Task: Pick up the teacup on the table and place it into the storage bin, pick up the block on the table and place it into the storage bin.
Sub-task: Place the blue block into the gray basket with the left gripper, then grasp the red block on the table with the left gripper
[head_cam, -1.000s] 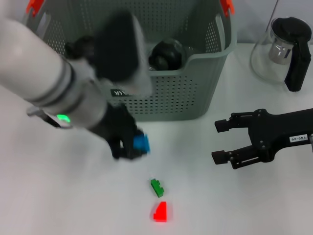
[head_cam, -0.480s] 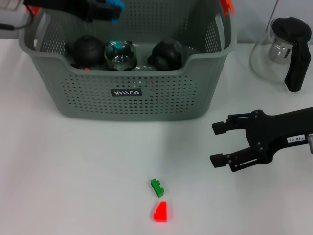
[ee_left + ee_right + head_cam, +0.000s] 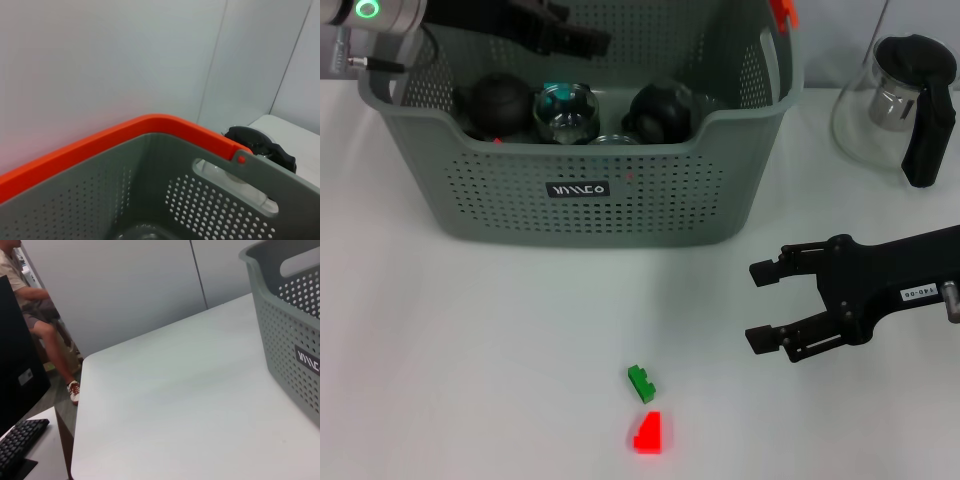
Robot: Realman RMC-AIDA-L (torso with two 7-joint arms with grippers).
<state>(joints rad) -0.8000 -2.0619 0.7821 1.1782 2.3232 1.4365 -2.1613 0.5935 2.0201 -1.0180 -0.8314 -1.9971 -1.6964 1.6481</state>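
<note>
The left gripper (image 3: 582, 40) hangs over the rear of the storage bin (image 3: 720, 190), above its open top. Its dark fingers reach toward the middle of the bin, but whether they are spread or closed cannot be told from here, and no block shows between them. Below and just in front of it, inside the bin, sit two dark round teapots (image 3: 500, 100) and a clear glass cup (image 3: 563, 108), packed close along the front wall; a position this high over the opening suits a drop rather than a careful set-down.

The right gripper (image 3: 768, 306) hovers low over the table (image 3: 470, 350), off to the bin's front right corner, with its jaws wide apart and nothing between them. It points toward the open tabletop. Ahead of it and nearer the robot lie a green block (image 3: 641, 382) and a red block (image 3: 648, 433), just beside each other, well apart from the bin. Beyond this gripper, against the far side, stands a glass jug with black lid (image 3: 905, 100).

The green and red blocks still wait outside the bin, so that part of the job looks unfinished.
</note>
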